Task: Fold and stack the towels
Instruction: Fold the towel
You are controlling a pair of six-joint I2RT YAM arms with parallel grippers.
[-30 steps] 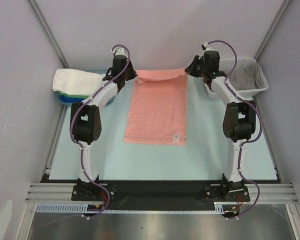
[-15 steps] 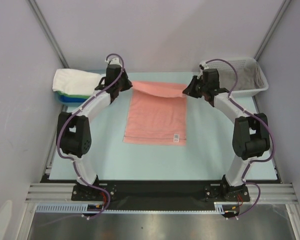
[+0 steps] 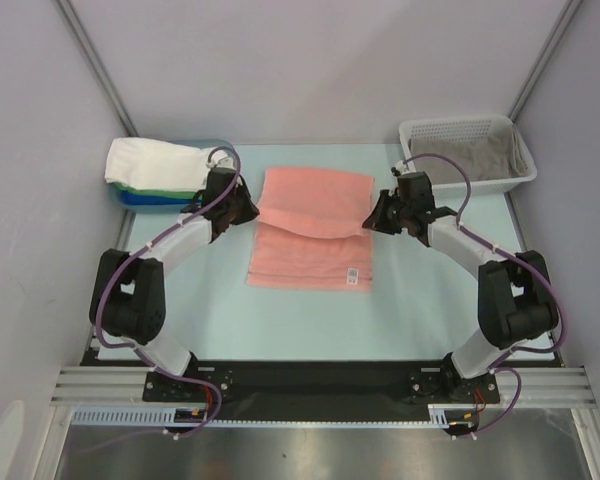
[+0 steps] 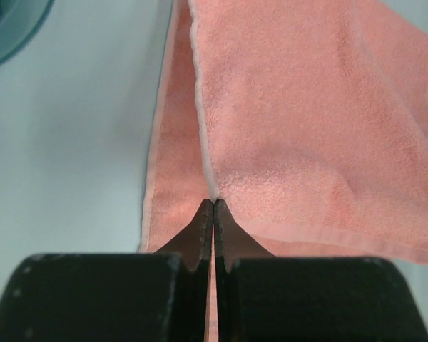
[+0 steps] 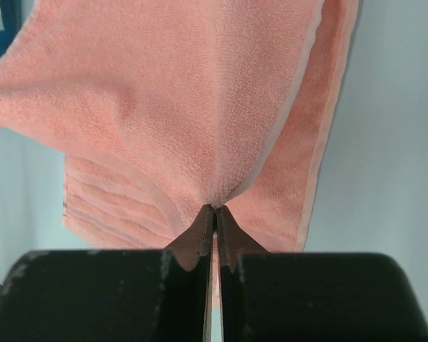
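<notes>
1. Left wrist view first: the black two-finger left gripper [image 4: 213,203] has its jaws pressed tight together on one corner of the salmon-pink terry towel [image 4: 307,142], pinching it right at the hem.
2. It's the same deal on the other side. The black two-finger right gripper [image 5: 214,208] is clamped on the opposite corner, and the cloth fans out away from the tips.
3. From the top camera, the towel sits between the two grippers in the middle of the pale blue-green table [image 3: 430,300]. The held edge is doubled back over the bottom layer, roughly halfway down it. The near edge, with its small white tag [image 3: 352,272], lies flat and uncovered.
4. So I'd call this mid-fold: folding the towel in half, not finished yet.
5. For the next move, I reckon both corners need to travel toward the near edge together and level. They should line up over the near corners and get laid down before the jaws let go, because uneven arms would give a skewed fold.
6. Further out, a folded white towel pile [image 3: 155,160] sits on the blue plastic tray [image 3: 145,198] at back left. A grey towel [image 3: 470,155] lies in the white perforated plastic basket [image 3: 525,172] at back right, probably waiting its turn.
</notes>
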